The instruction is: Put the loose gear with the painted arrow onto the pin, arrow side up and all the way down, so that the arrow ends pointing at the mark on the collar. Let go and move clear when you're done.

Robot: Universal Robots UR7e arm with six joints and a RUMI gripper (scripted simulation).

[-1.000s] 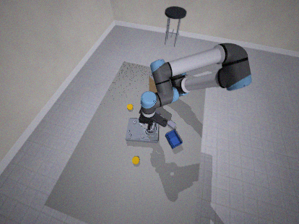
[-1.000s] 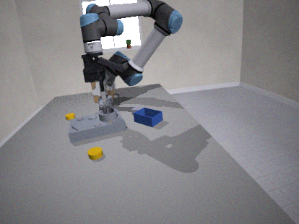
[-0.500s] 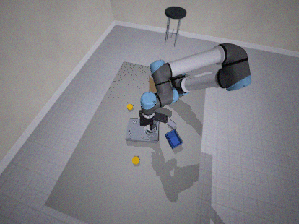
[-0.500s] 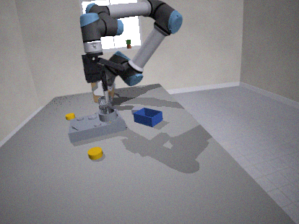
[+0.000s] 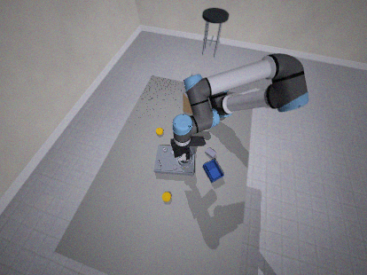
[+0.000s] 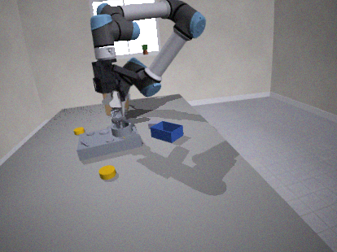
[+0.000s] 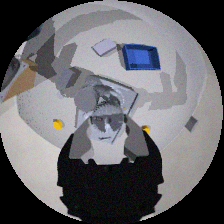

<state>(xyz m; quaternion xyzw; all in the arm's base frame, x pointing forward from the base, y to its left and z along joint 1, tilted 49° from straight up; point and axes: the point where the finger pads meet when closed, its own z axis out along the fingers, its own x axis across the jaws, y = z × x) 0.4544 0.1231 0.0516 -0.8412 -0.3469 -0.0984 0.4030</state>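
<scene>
A grey base block (image 5: pixel 174 161) lies on the mat; it also shows in the exterior view (image 6: pixel 107 143). My gripper (image 6: pixel 117 119) points straight down over the block's right end and is shut on the grey gear (image 7: pixel 106 126). The gear sits low at the raised collar (image 6: pixel 121 129) on the block. In the wrist view the fingers clasp the gear from both sides, above the block's top (image 7: pixel 107 100). I cannot make out the pin, the painted arrow or the collar mark. In the top view the gripper (image 5: pixel 183 156) covers the gear.
A blue open bin (image 6: pixel 167 131) (image 5: pixel 213 170) stands right of the block. A small grey slab (image 5: pixel 210 152) lies behind it. Two yellow discs lie on the mat, one in front (image 6: pixel 107 172) and one behind the block (image 6: pixel 79 131). A brown box (image 7: pixel 20 82) sits near the arm's base.
</scene>
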